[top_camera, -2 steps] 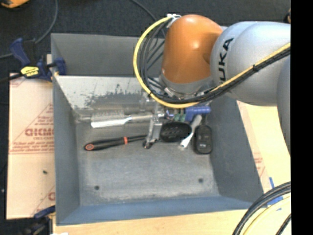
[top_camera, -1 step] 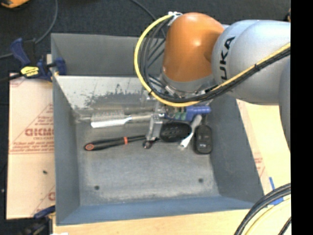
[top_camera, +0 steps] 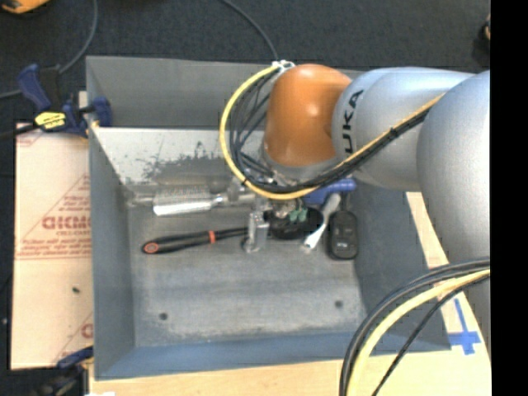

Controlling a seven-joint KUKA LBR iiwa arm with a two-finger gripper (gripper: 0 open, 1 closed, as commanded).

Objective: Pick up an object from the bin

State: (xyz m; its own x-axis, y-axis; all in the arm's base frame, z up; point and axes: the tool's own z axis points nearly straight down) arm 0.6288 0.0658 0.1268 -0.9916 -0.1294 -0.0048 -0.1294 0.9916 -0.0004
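My gripper [top_camera: 255, 234] hangs below the orange wrist cover, low in the middle of the bin. It is at the right end of a long black-handled tool [top_camera: 194, 240] with an orange band and a red tip, which lies flat pointing left. Whether it grips the tool I cannot tell. Just behind the tool, along the back wall, lies a silver-white cylinder [top_camera: 188, 207]. Right of the gripper sit a black key fob [top_camera: 342, 236] and a small white piece [top_camera: 316, 235].
Partly hidden under the wrist are a small green thing [top_camera: 298, 216] and a blue thing [top_camera: 340, 188]. The arm covers the bin's right back part. Bare floor runs along the front half of the bin.
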